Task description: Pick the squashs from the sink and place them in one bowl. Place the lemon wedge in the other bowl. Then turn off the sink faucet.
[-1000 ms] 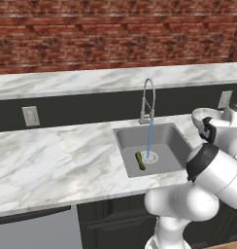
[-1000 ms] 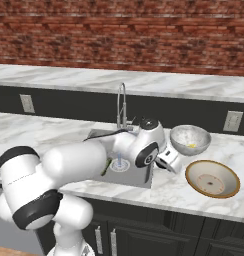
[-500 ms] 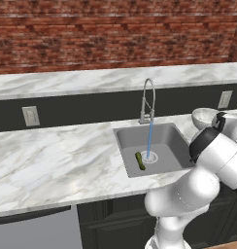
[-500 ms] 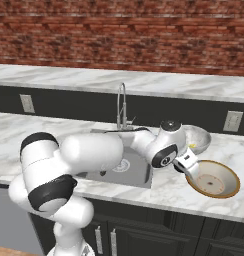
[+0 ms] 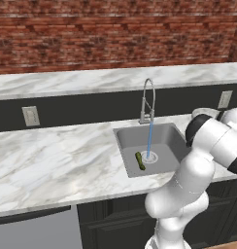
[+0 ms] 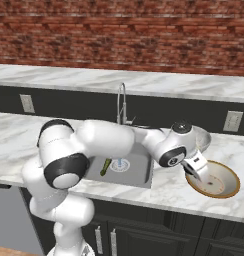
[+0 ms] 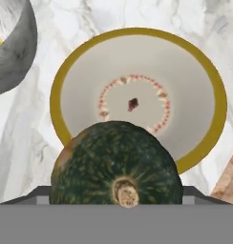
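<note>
Dark-green round squash (image 7: 116, 164) sits in your pincer (image 6: 198, 169), jaws spread wide around it | tan bowl (image 7: 204, 71) at 12 o'clock below | slim squash (image 5: 140, 161) in sink (image 5: 127, 138)

Round squash (image 7: 116, 164) sits in end effector (image 6: 198, 170) above shallow bowl (image 6: 233, 180). Deeper bowl (image 6: 203, 137) behind it. Slim squash (image 5: 140, 161) lies in sink (image 5: 125, 138) left of drain.

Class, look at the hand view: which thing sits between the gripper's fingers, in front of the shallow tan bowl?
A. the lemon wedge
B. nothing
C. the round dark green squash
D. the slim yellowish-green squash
C: in the hand view the round dark green squash fills the space at the gripper, with the tan bowl beyond it, while the slim squash lies in the sink.
</note>
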